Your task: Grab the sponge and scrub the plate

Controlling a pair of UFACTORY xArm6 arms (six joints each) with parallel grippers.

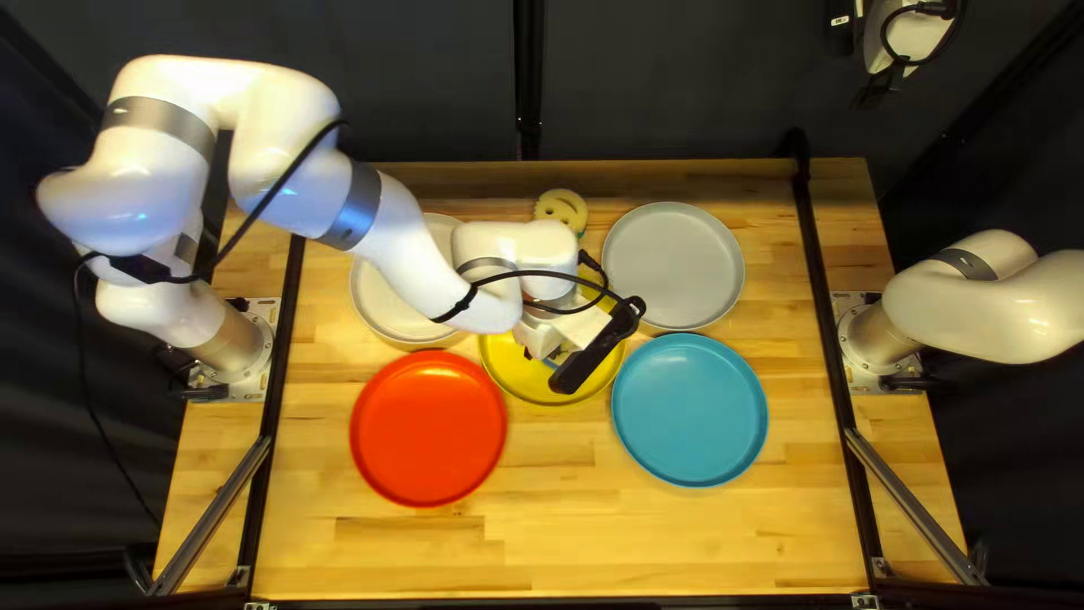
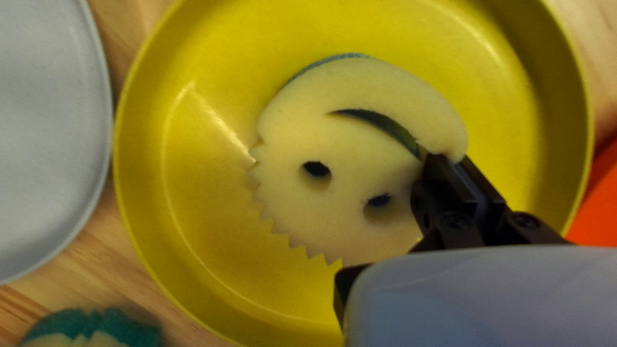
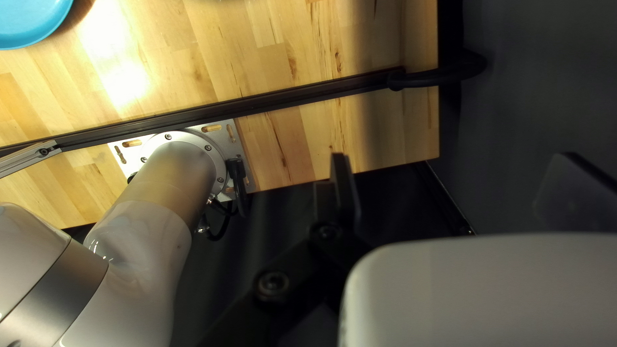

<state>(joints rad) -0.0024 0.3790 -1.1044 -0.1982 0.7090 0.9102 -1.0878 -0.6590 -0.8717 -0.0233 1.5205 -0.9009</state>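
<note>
Right now, in the top left view, the left arm [image 1: 390, 232] is stretching from upper left to center, where the left gripper [image 1: 542, 337] is reaching down over the yellow plate [image 1: 510, 380]. A second sponge [image 1: 558, 208] is lying just beyond it, at upper center. A pale plate [image 1: 390, 299] and red plate [image 1: 428, 428] are sitting toward the left, a grey plate [image 1: 674, 266] and blue plate [image 1: 689, 409] right of center. The right gripper [image 1: 876, 93] is hanging at upper right. In the left wrist view, the left gripper is pinching the edge of the smiling sponge [image 2: 357, 151], which is sitting within the yellow plate's rim, its toothed side facing away from the mouth slit. In the right wrist view, the right gripper's fingers [image 3: 347, 189] are standing wide apart, with the right arm's base [image 3: 183, 154] showing beside them.
</note>
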